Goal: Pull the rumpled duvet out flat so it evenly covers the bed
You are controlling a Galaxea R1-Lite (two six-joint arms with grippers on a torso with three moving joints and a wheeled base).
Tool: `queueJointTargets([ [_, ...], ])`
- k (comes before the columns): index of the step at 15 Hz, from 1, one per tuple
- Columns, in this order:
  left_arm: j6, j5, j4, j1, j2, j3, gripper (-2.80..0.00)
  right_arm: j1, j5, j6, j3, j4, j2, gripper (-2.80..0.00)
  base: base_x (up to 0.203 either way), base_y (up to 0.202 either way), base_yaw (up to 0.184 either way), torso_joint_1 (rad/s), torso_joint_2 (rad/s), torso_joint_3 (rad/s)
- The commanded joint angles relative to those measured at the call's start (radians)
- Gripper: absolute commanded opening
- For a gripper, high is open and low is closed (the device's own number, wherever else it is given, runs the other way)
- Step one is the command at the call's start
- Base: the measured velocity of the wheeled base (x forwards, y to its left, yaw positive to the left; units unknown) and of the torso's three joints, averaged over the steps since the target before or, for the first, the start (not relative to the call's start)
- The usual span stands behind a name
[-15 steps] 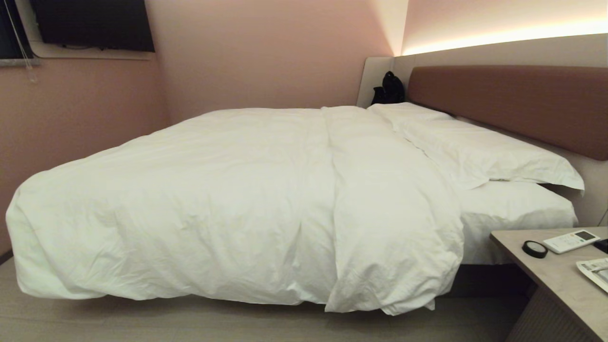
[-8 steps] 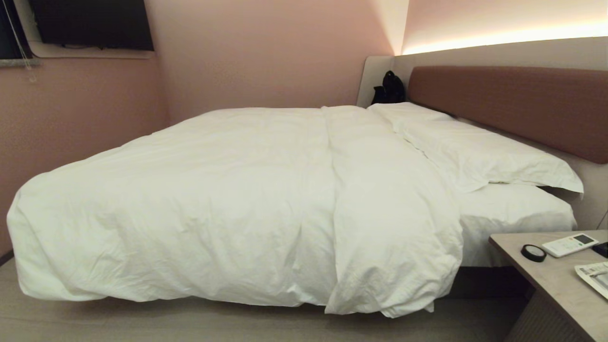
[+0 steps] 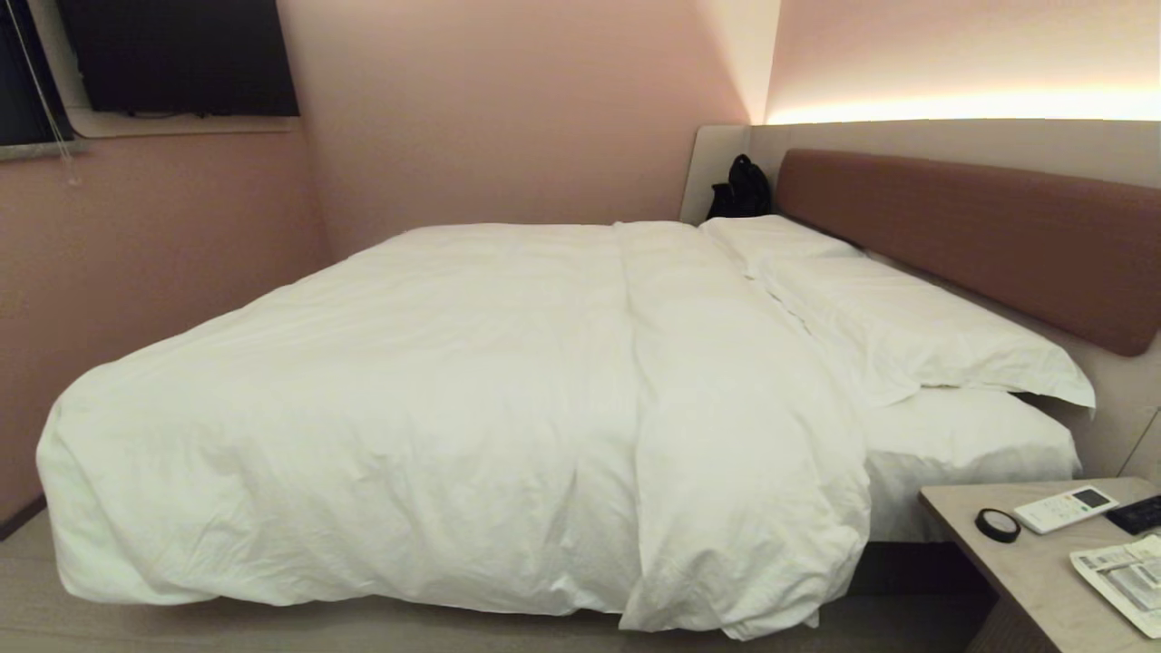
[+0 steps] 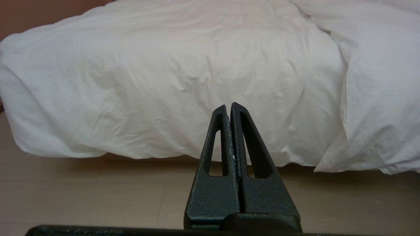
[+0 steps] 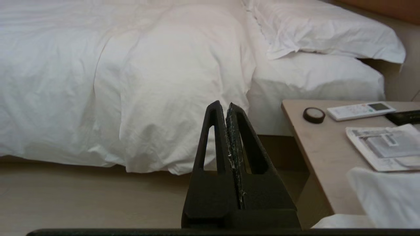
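Covering the wide low bed [image 3: 961,453], the puffy white duvet [image 3: 472,399] drapes over its side; left hand [image 4: 228,106] and right hand [image 5: 223,105] hang fully closed, empty.

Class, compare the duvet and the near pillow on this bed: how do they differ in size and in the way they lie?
The duvet spans most of the bed and hangs over its near side; the near pillow is far smaller and lies at the headboard end. The duvet is puffy, with a folded strip along its pillow-side edge; the pillow lies flatter. Both are plain white and softly wrinkled.
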State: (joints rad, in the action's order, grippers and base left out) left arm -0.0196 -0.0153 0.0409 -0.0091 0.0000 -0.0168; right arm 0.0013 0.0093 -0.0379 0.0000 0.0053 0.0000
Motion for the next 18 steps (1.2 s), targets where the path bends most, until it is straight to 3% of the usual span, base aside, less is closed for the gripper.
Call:
queueJointTargets([
  [1,0.000,0.000,0.000,0.000,0.001,0.000,-2.80,0.000,0.000,0.001,0.000,0.001,0.002,-2.80,0.000,0.000,0.000,0.179,-0.48,-0.286],
  [6,0.000,-0.001,0.000,0.000,0.001,0.000,-2.80,0.000,0.000,0.004,0.000,0.001,0.000,-2.80,0.000,0.000,0.000,0.148,-0.36,-0.217],
  [18,0.001,-0.002,0.000,0.000,0.000,0.000,-2.80,0.000,-0.002,0.004,0.000,0.002,0.001,-2.80,0.000,0.000,0.000,0.006,-0.01,-0.006],
])
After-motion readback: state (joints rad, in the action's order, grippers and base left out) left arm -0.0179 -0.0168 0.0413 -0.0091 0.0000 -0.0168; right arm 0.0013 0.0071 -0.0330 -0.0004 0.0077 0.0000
